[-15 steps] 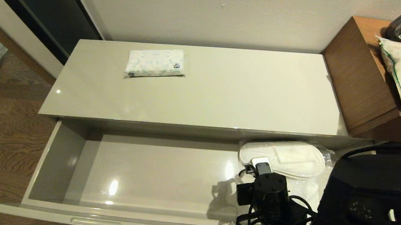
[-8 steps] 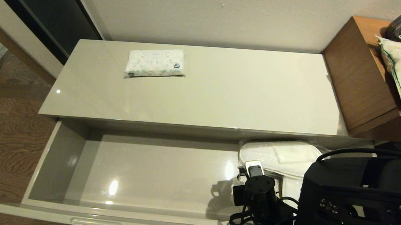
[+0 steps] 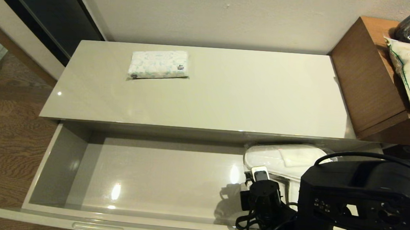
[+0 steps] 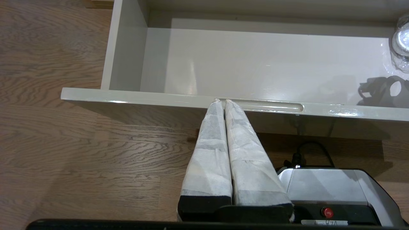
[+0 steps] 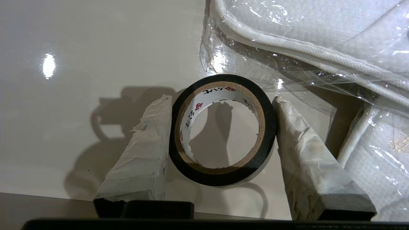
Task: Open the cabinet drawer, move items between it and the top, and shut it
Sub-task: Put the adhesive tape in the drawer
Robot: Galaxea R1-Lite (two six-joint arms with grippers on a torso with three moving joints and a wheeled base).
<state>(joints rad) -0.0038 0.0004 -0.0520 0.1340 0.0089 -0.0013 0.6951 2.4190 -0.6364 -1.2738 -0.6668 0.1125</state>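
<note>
Black tape roll (image 5: 220, 131) sits pinched between the right gripper's (image 5: 220, 105) fingers, lower right of the open cabinet drawer (image 3: 59, 163), beside bagged slippers (image 3: 280, 158). Left gripper (image 4: 222, 101), fingers pressed together, hangs before the drawer's front.

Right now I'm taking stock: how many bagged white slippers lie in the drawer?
2 visible: one bagged white slipper beyond the black tape roll, another beside the right gripper; the arm may hide more.

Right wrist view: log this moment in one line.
drawer: open | right gripper: shut on tape roll, over drawer floor | slippers: beside | left gripper: shut, parked
</note>
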